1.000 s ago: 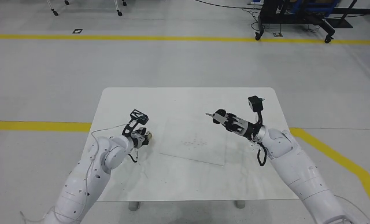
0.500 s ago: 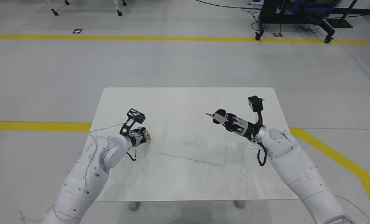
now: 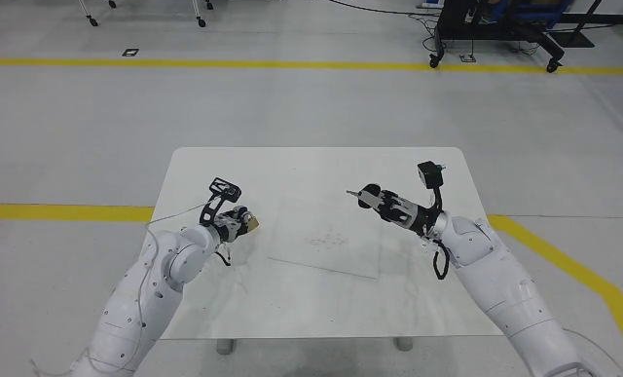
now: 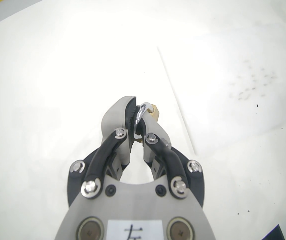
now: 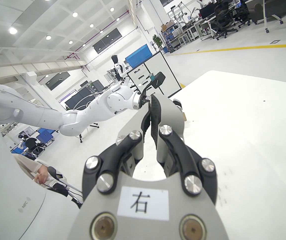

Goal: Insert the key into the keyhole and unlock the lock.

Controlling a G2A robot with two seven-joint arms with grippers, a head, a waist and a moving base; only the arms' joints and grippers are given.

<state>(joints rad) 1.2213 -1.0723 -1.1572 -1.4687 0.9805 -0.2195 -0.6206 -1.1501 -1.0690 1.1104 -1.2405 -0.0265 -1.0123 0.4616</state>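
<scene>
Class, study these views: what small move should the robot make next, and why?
Probably carry the right gripper and its key toward the lock, tip first. The left gripper clamps the lock at its shackle, and a wide gap separates key and lock, so closing that gap seems to come before any fine alignment.

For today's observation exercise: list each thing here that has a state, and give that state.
lock, gripped at its shackle, no key in it.
key, gripped, apart from lock.
left gripper, jaws shut on lock.
right gripper, jaws shut on key.
</scene>
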